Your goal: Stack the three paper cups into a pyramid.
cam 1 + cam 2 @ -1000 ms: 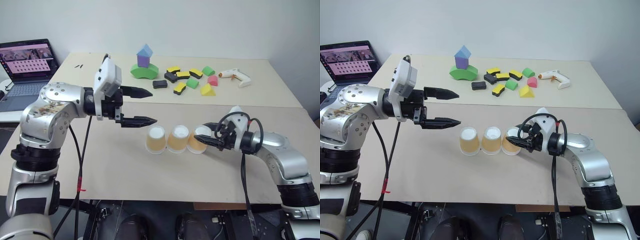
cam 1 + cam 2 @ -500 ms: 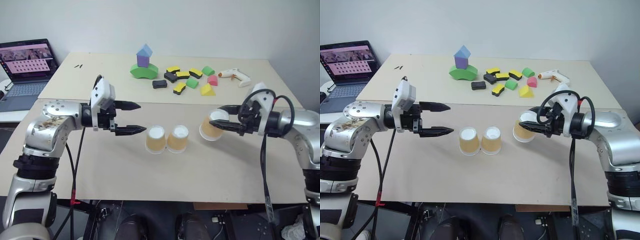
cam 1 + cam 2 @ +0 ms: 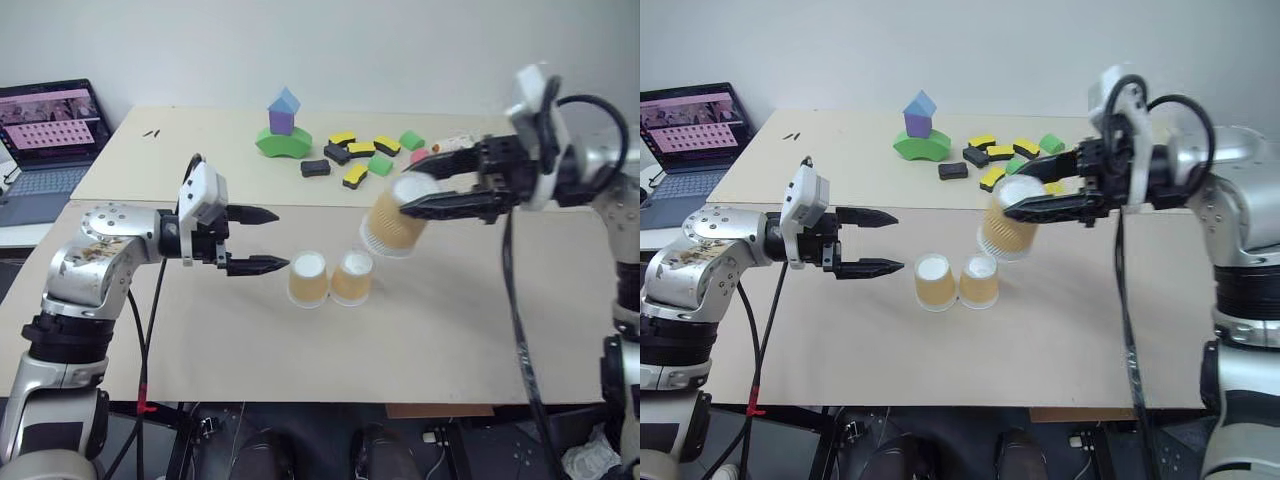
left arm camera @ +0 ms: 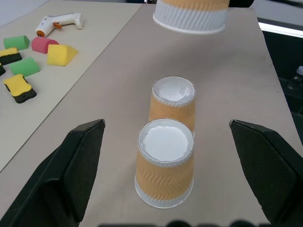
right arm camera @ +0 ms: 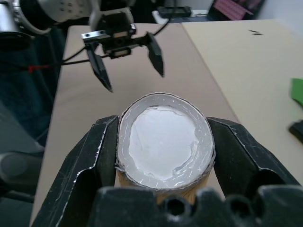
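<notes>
Carrying one paper cup (image 3: 392,222) upside down and tilted, the right gripper (image 3: 432,197) is clamped on its sides, in the air above and at about 2 o'clock of the other two cups.

- Pair of cups (image 3: 329,279): upside down on the worktop (image 3: 450,330), side by side and touching or nearly so; base of the pyramid, top tier not yet placed.
- Left gripper (image 3: 262,240): fingers spread wide, holding nothing, at 9 o'clock of the pair, higher than them and near.

Risks, as judgement:
- Tilted cup set down askew could slide off the two bases.
- A low approach could knock the pair apart.
- The squeeze may dent the thin paper.
- The left gripper's near finger could nudge the closest cup.

Surroundings: foam blocks (image 3: 365,160) and block tower (image 3: 283,127) at 12 o'clock, glue gun (image 4: 59,23), laptop (image 3: 48,125) at 10 o'clock; all well apart, none obstructing.
</notes>
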`<control>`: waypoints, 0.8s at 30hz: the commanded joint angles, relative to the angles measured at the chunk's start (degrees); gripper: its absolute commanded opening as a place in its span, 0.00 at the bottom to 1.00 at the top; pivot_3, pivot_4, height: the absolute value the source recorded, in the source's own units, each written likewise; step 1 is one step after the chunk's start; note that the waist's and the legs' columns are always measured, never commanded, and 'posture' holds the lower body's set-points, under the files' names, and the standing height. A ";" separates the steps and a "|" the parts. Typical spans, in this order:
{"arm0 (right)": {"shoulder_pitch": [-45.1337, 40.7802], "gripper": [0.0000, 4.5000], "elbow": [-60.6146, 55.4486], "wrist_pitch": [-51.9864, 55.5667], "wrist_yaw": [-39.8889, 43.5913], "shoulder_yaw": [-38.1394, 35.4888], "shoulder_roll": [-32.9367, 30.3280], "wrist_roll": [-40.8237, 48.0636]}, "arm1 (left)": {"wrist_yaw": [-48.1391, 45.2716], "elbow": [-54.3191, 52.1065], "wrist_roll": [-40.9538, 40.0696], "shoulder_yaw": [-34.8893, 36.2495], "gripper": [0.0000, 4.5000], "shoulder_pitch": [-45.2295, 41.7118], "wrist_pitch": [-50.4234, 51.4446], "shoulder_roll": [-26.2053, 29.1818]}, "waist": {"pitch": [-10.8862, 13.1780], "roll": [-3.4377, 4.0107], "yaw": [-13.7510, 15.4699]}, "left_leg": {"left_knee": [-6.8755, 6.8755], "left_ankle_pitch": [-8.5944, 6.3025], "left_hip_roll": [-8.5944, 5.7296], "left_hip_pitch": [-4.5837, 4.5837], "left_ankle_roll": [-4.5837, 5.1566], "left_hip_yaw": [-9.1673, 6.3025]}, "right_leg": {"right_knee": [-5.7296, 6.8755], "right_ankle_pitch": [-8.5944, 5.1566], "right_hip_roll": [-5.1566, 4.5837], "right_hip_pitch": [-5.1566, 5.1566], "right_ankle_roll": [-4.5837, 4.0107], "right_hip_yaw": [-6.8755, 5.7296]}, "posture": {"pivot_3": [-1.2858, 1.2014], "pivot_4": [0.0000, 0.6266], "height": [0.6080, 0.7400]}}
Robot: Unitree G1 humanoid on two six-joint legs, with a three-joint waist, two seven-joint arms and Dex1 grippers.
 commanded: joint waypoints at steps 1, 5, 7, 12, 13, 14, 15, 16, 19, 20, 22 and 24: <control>-1.57 0.58 -2.73 0.39 -0.18 2.17 2.57 0.18 | 0.20 -2.29 -0.28 1.35 1.00 0.38 -0.47 0.95 | 0.00 0.00 0.06 | 0.01 0.00 0.00 -0.03 0.00 0.00 | 0.00 0.00 0.00 -0.02 0.00 -0.02 | 0.52 0.24 0.72; -1.90 0.58 -2.72 -0.08 -0.23 4.24 5.26 -0.40 | 0.32 -2.70 -0.40 1.56 1.00 0.43 -0.10 1.34 | 0.00 0.00 0.52 | 0.11 0.00 -0.03 -0.44 0.00 -0.02 | 0.07 0.00 0.00 -0.39 0.00 -0.08 | 0.52 0.24 0.72; -2.45 0.58 -1.30 -0.88 0.10 4.90 5.99 -1.25 | 0.39 -2.67 -0.26 1.54 1.00 0.39 -0.17 1.57 | 0.00 0.00 0.46 | 0.19 0.00 -0.04 -0.61 0.00 -0.02 | 0.15 0.00 -0.01 -0.58 0.00 -0.08 | 0.52 0.24 0.72; -4.63 0.58 2.65 -2.78 1.63 5.96 7.26 -3.37 | 0.65 -3.20 -0.52 1.76 1.00 0.70 0.09 1.84 | 0.00 0.00 0.23 | 0.38 0.00 -0.02 -0.85 0.00 -0.03 | 0.33 0.00 0.00 -0.82 0.00 -0.10 | 0.52 0.24 0.72; -5.07 0.58 3.57 -3.44 2.07 6.33 7.35 -4.10 | 0.71 -3.29 -0.52 1.73 1.00 0.81 0.05 1.84 | 0.00 0.00 0.18 | 0.40 0.00 -0.02 -0.84 0.00 -0.03 | 0.34 0.00 0.00 -0.81 0.00 -0.09 | 0.52 0.24 0.72; -5.54 0.58 4.60 -4.16 2.46 6.76 7.41 -4.95 | 0.82 -3.38 -0.53 1.71 1.00 0.93 0.05 1.82 | 0.00 0.00 0.16 | 0.41 0.00 -0.01 -0.84 0.01 -0.03 | 0.36 0.00 0.00 -0.82 0.00 -0.09 | 0.52 0.24 0.72; -5.88 0.58 5.38 -4.70 2.79 7.03 7.47 -5.51 | 0.91 -3.46 -0.55 1.69 1.00 1.04 0.04 1.80 | 0.00 0.00 0.14 | 0.42 0.00 0.00 -0.84 0.01 -0.03 | 0.36 0.00 0.00 -0.81 0.00 -0.09 | 0.52 0.24 0.72; -6.35 0.58 6.46 -5.37 3.16 7.30 7.62 -6.17 | 1.06 -3.62 -0.58 1.68 1.00 1.16 0.08 1.74 | 0.00 0.00 0.13 | 0.41 0.00 0.00 -0.84 0.00 -0.03 | 0.36 0.00 0.00 -0.82 0.00 -0.09 | 0.52 0.24 0.72; -7.14 0.58 8.52 -6.56 3.87 7.60 8.21 -7.44 | 1.46 -3.92 -0.61 1.66 1.00 1.36 0.12 1.62 | 0.00 0.00 0.12 | 0.41 0.00 -0.01 -0.84 0.01 -0.03 | 0.36 0.00 0.00 -0.82 0.00 -0.09 | 0.52 0.24 0.72; -7.26 0.58 9.41 -7.28 3.94 7.91 8.64 -8.18 | 1.60 -4.06 -0.65 1.66 1.00 1.45 0.17 1.55 | 0.00 0.00 0.12 | 0.41 0.00 0.00 -0.85 0.00 -0.03 | 0.36 0.00 0.00 -0.82 0.00 -0.10 | 0.52 0.24 0.72; -7.52 0.58 10.83 -8.34 4.05 8.35 9.65 -9.37 | 1.72 -4.10 -0.60 1.69 1.00 1.70 0.03 1.58 | 0.00 0.00 0.11 | 0.42 0.00 0.00 -0.85 0.00 -0.03 | 0.36 0.00 0.00 -0.82 0.00 -0.10 | 0.52 0.24 0.72; -7.68 0.58 12.03 -9.19 4.40 8.64 10.63 -10.40 | 1.86 -4.18 -0.61 1.70 1.00 1.78 0.01 1.59 | 0.00 0.00 0.09 | 0.44 0.00 0.00 -0.85 0.00 -0.03 | 0.39 0.00 0.00 -0.82 0.00 -0.10 | 0.52 0.24 0.72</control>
